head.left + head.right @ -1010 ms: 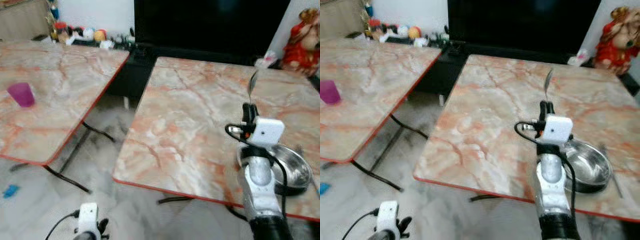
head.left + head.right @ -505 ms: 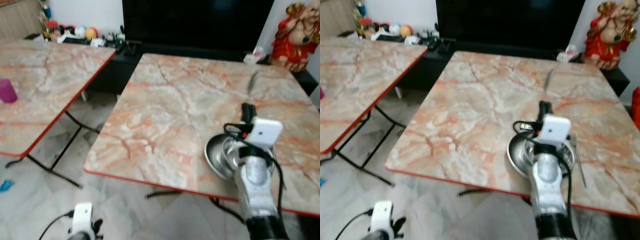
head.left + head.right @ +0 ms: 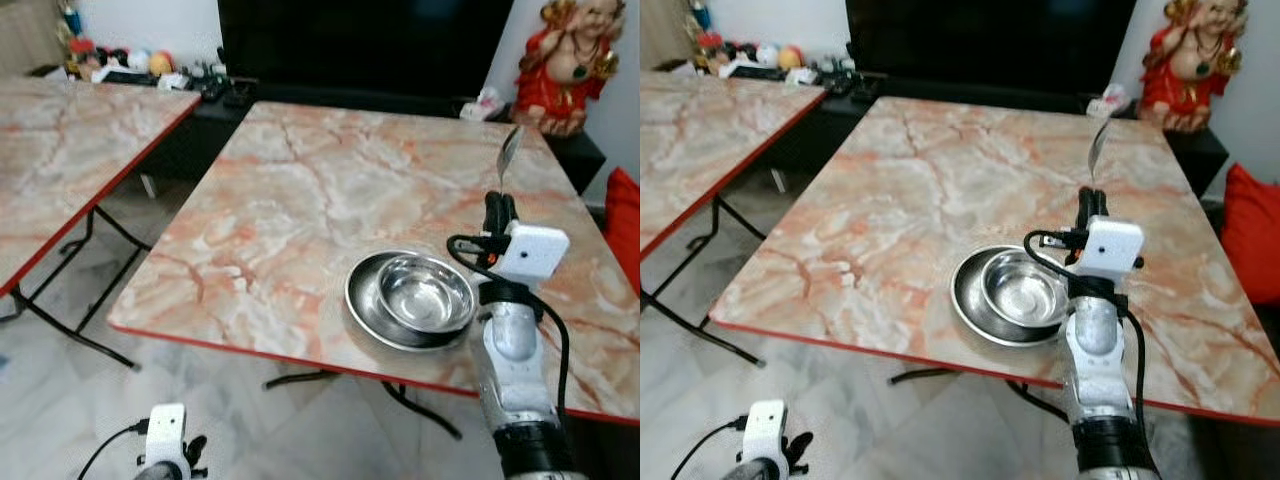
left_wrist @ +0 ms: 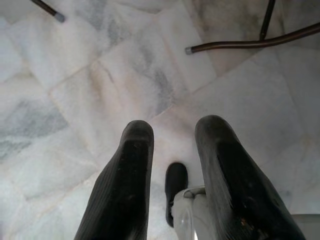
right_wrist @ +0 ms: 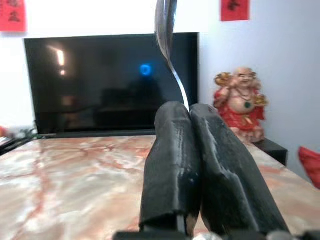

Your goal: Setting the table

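A steel bowl point(image 3: 426, 293) rests inside a steel plate point(image 3: 362, 305) near the front edge of the marble table point(image 3: 300, 190). My right gripper point(image 3: 499, 207) is raised just right of the bowl, shut on a metal spoon point(image 3: 507, 152) that stands upright with its bowl end up. The right wrist view shows the fingers point(image 5: 172, 165) pressed together around the spoon's point(image 5: 167, 25) handle. My left gripper point(image 4: 172, 150) hangs low over the marble floor with its fingers apart and nothing between them.
A second marble table point(image 3: 60, 140) stands at the left with a gap of floor between the two. A dark TV point(image 3: 360, 45) and low cabinet line the back. A red and gold statue point(image 3: 560, 60) sits at the back right, a red cushion point(image 3: 622, 225) at the right.
The camera has swung to the right, so the whole scene slid left. The bowl and plate now show in full left of my right arm. The spoon stays held upright.
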Motion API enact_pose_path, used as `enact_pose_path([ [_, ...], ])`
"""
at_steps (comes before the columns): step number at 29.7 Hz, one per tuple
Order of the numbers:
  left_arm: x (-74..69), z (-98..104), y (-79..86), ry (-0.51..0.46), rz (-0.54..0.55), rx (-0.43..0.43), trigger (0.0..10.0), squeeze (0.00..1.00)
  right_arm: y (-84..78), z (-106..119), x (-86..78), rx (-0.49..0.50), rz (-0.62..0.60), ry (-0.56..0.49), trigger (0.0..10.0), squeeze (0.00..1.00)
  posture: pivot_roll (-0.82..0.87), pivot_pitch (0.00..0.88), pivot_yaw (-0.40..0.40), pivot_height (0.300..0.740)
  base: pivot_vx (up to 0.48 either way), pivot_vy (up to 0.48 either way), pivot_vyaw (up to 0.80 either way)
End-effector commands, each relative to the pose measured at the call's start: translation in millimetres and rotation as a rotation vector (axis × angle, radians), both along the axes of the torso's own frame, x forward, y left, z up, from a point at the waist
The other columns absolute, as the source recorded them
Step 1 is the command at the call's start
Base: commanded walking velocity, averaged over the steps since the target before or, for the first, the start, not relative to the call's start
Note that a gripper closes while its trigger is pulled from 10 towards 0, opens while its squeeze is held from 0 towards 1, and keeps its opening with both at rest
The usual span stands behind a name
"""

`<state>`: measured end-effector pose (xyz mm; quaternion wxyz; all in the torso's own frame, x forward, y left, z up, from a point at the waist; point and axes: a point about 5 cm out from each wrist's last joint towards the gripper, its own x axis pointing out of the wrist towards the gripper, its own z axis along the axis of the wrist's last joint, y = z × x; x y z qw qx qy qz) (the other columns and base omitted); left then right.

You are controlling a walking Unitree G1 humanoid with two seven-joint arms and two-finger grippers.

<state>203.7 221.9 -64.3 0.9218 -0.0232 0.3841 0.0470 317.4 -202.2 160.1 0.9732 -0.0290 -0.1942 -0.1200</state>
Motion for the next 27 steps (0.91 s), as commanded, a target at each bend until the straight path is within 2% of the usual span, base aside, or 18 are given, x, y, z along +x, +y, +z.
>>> enact_pose_path([
  [1, -0.2, 0.7, 3.1, -0.002, 0.007, 0.005, 10.0, 0.0, -1.0, 2.7, 1.0, 0.018, -0.005, -0.003, 10.0, 0.0, 0.1, 0.0, -0.008, 0.74, 0.0, 0.0, -0.8],
  [5, 0.8, 1.1, 2.6, -0.005, 0.006, 0.002, 10.0, 0.0, -3.4, 3.7, 0.0, 0.02, -0.015, -0.015, 10.0, 0.0, 0.1, 0.0, -0.007, 0.74, 0.0, 0.0, -0.65],
  [21, 1.6, 1.3, 0.5, -0.007, -0.022, 0.012, 10.0, 0.0, -1.9, 4.5, 2.2, 0.012, -0.01, -0.007, 10.0, 0.0, 0.1, 0.0, -0.006, 0.74, 0.0, 0.0, 0.0],
  [27, 1.2, 0.9, -0.1, -0.006, -0.017, 0.008, 10.0, 0.0, -1.7, 3.7, 1.8, 0.011, -0.009, -0.004, 10.0, 0.0, 0.1, 0.0, -0.006, 0.74, 0.0, -0.203, 0.0],
])
